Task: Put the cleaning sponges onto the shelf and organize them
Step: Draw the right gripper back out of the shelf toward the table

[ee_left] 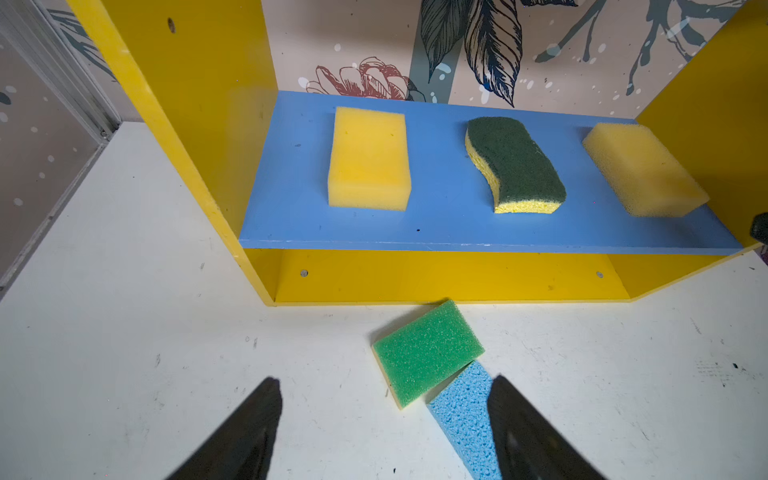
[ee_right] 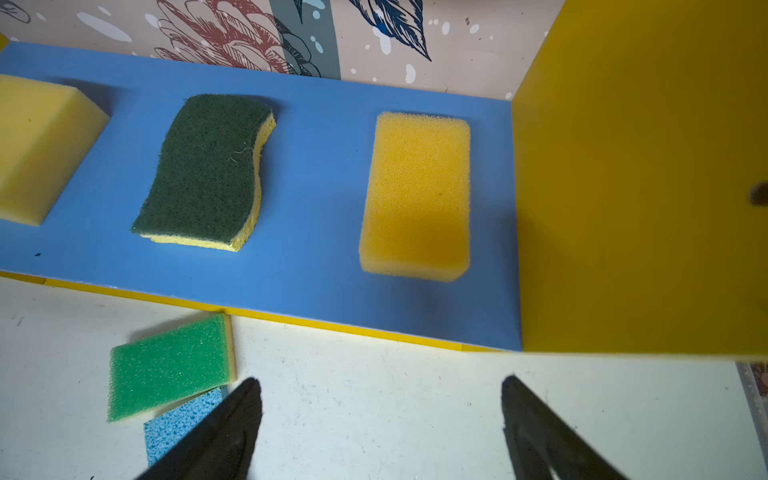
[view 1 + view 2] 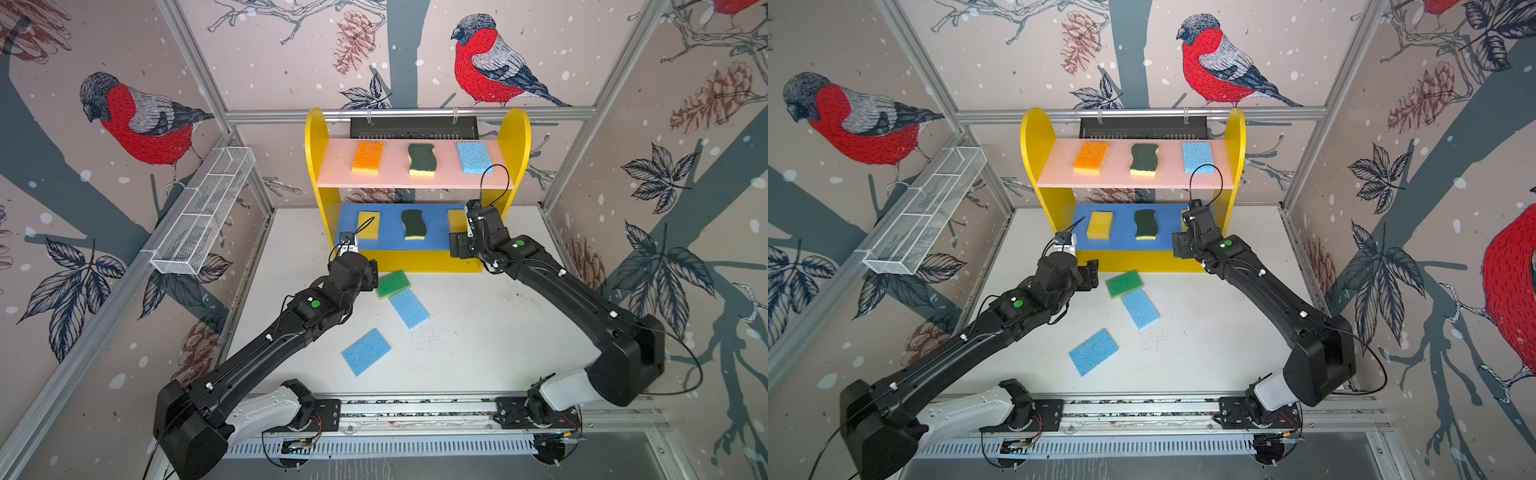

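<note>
The yellow shelf (image 3: 316,137) stands at the back. Its pink board carries an orange sponge (image 3: 368,157), a wavy scourer (image 3: 422,159) and a light blue sponge (image 3: 474,157). On the blue board (image 1: 449,226) lie a yellow sponge (image 1: 369,160), a scourer (image 1: 515,164) and another yellow sponge (image 2: 415,195). A green sponge (image 3: 393,284) overlaps a blue sponge (image 3: 409,308) on the table; another blue sponge (image 3: 366,351) lies nearer. My left gripper (image 1: 384,380) hangs open just short of the green sponge. My right gripper (image 2: 380,380) is open and empty before the shelf's right end.
A white wire-mesh basket (image 3: 203,212) hangs on the left wall rail. A black box (image 3: 413,126) sits behind the shelf's top. The arms' base rail (image 3: 415,409) runs along the front edge of the white table (image 3: 478,332).
</note>
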